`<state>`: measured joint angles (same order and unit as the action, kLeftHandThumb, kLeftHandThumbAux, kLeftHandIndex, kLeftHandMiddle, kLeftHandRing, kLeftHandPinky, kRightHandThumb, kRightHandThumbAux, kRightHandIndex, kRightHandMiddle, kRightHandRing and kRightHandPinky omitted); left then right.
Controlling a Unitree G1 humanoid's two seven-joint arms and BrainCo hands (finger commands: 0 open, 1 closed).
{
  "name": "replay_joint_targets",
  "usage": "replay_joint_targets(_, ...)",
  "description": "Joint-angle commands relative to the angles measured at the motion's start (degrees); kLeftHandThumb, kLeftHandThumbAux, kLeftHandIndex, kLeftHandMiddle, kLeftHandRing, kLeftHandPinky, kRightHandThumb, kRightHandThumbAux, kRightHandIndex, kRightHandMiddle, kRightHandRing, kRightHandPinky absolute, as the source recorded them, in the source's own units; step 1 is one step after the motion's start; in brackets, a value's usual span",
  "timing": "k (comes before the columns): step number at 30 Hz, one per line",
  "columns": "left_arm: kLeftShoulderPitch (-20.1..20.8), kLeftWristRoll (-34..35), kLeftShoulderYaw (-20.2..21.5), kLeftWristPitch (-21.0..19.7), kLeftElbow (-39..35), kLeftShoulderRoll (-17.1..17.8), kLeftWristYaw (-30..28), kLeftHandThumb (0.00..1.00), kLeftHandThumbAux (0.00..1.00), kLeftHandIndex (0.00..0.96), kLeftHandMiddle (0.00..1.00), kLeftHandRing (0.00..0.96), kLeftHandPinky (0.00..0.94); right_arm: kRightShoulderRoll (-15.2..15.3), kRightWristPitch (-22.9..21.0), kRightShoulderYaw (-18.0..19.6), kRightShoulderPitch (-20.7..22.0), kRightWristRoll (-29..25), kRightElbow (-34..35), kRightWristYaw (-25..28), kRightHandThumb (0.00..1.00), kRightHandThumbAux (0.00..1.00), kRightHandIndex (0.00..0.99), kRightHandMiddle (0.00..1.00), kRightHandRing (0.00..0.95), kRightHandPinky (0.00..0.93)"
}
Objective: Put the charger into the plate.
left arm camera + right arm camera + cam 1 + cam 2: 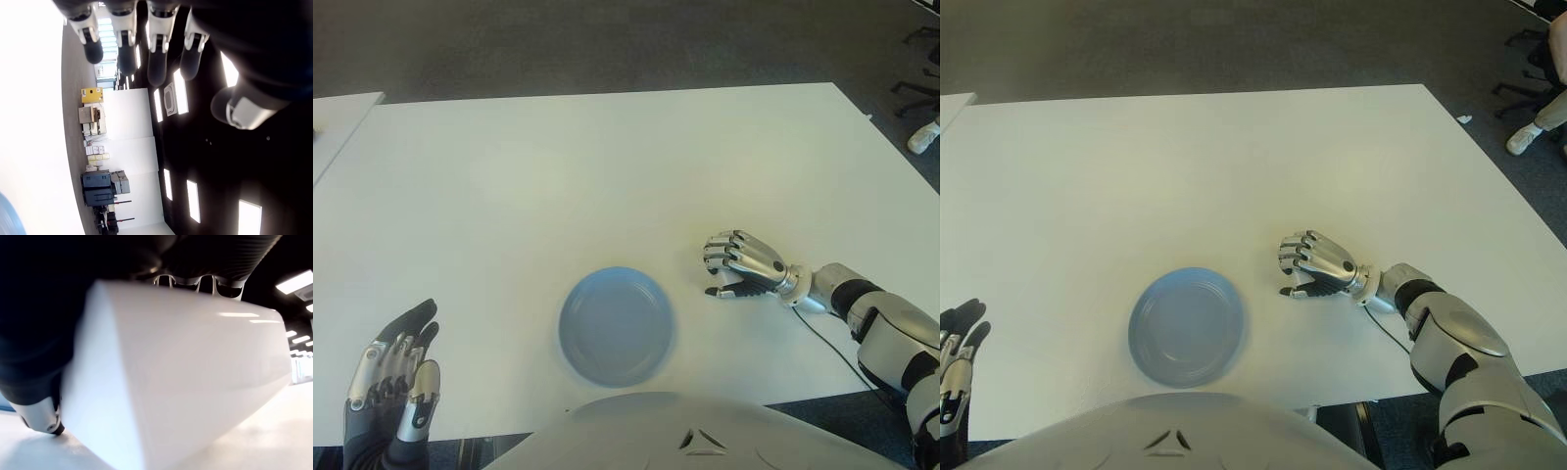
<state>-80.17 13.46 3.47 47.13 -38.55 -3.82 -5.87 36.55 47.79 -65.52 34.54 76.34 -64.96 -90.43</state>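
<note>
Right hand (pixel 741 264) clamped around white charger (pixel 186 377), just right of blue plate (pixel 615 325).
Left hand (pixel 393 387) idle at counter (pixel 558 176) near-left edge, fingers spread, nothing held.

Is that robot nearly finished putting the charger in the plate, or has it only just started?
About midway. Done: the right hand has closed its fingers around the white charger, which fills the right wrist view. In hand: that hand sits low over the white table, just right of the blue plate. Left: the plate holds nothing yet, so the charger must go across and be let go. The left hand shows open at the plate's left.
</note>
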Motion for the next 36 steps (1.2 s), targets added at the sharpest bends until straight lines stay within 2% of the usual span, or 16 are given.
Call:
replay_joint_targets(1,2.32,-2.57,1.34,0.7,1.83,-1.5,0.59,0.207,0.551,0.197,0.182,0.134,0.107,-2.82,-3.04,-2.65,-2.86,2.59,-2.2,0.11,0.132,0.714,0.847,0.898,0.892,0.906)
replay_joint_targets(10,3.14,-3.74,2.37,0.35,2.64,-2.05,1.02,0.201,0.556,0.187,0.176,0.129,0.113,-3.37,-3.78,-3.83,-2.21,2.66,-2.82,-1.83,0.081,0.703,0.862,0.909,0.904,0.909)
replay_joint_targets(20,4.8,-3.2,2.23,2.01,3.49,-1.58,0.37,0.194,0.55,0.178,0.176,0.13,0.117,-3.26,-4.97,-3.55,-2.3,2.43,-1.55,-2.07,0.056,0.682,0.866,0.912,0.904,0.908)
replay_joint_targets(31,4.14,-2.54,2.94,-1.54,3.46,-0.7,0.59,0.185,0.554,0.171,0.17,0.125,0.11,-3.32,-5.54,-3.07,-2.5,1.94,-1.02,-2.07,0.048,0.666,0.865,0.911,0.901,0.904)
replay_joint_targets(36,5.78,-2.23,1.54,-1.46,4.08,-1.12,0.35,0.175,0.564,0.174,0.176,0.128,0.112,-3.15,-5.44,-2.53,-2.28,1.63,-0.51,-2.07,0.065,0.678,0.866,0.912,0.903,0.908)
